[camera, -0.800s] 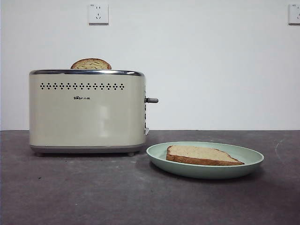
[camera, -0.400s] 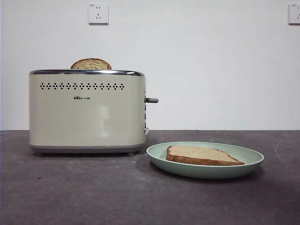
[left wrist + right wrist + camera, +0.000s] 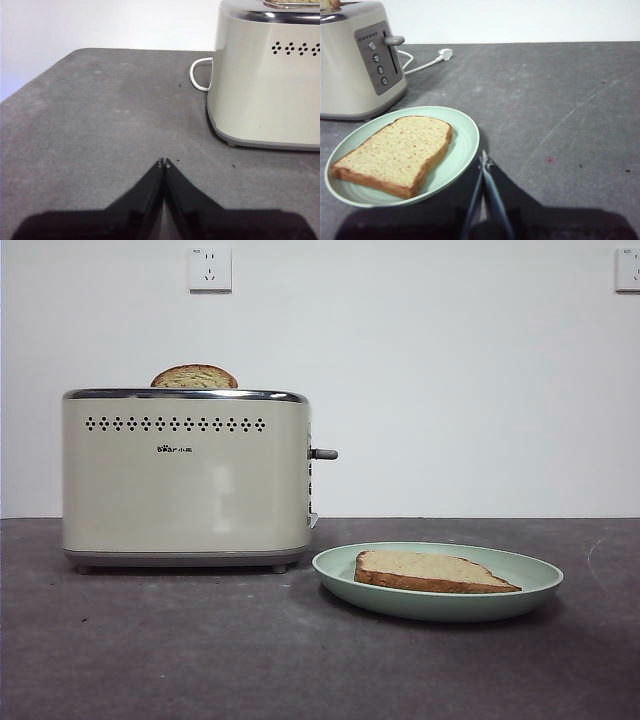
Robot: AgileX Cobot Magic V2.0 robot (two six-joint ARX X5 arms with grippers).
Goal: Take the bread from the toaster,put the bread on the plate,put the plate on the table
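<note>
The bread [image 3: 430,570], a light tan slice with brown crust, lies flat on the pale green plate [image 3: 540,580]. The plate rests on the dark grey table [image 3: 200,650], to the right of the cream toaster [image 3: 185,480]. In the right wrist view the bread [image 3: 395,152] and plate [image 3: 465,135] lie just beyond my right gripper [image 3: 484,159], which is shut and empty, near the plate's rim. My left gripper [image 3: 164,162] is shut and empty too, low over the table, short of the toaster [image 3: 270,85]. Neither arm shows in the front view.
A darker speckled slice [image 3: 194,377] sticks up from the toaster's slot. The toaster's grey lever [image 3: 324,454] points toward the plate. Its white cable [image 3: 197,75] and plug [image 3: 445,52] lie on the table behind it.
</note>
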